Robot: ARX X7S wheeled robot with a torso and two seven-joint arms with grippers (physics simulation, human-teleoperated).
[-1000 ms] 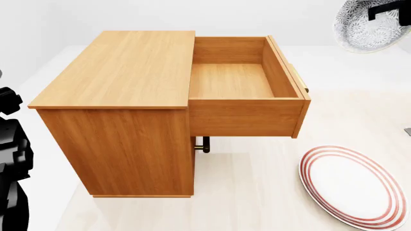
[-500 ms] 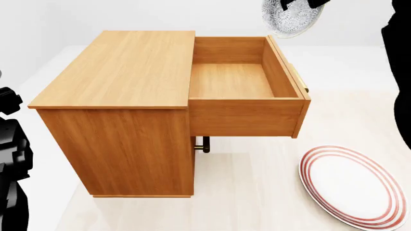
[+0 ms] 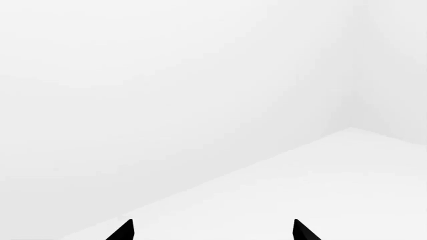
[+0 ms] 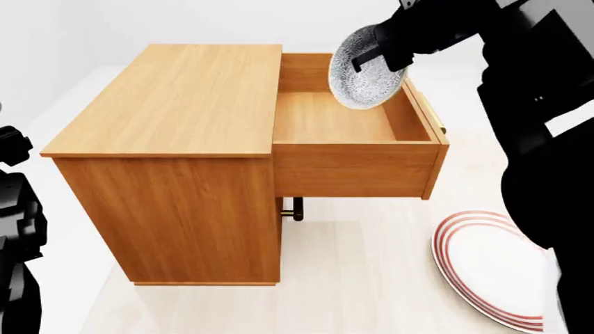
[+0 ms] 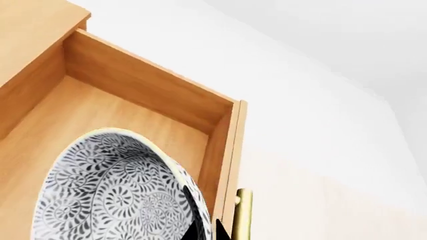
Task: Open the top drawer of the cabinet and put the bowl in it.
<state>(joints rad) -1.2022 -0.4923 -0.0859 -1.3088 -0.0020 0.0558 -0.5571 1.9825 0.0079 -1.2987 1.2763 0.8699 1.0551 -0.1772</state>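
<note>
Hanging tilted over the open wooden top drawer (image 4: 339, 118) of the orange-brown cabinet (image 4: 177, 139), the grey-blue patterned round bowl (image 4: 364, 68) is pinched at its rim by the right gripper (image 4: 382, 57) fingers. Judged rigid, glazed, slippery and breakable; rim grasp suits. Left gripper (image 3: 212, 231) fingers stand apart.

No words, labels, brands, numbers or signs can be read in any view. The cabinet (image 4: 177, 139) shows only plain wood grain — nothing printed on its top or side. The bowl (image 4: 365, 69), held over the cabinet's open top drawer (image 4: 352, 139), carries a grey-blue flower-and-swirl pattern — decoration, not lettering. The plate (image 4: 487, 268) on the floor beside the cabinet bears only red rings.
</note>
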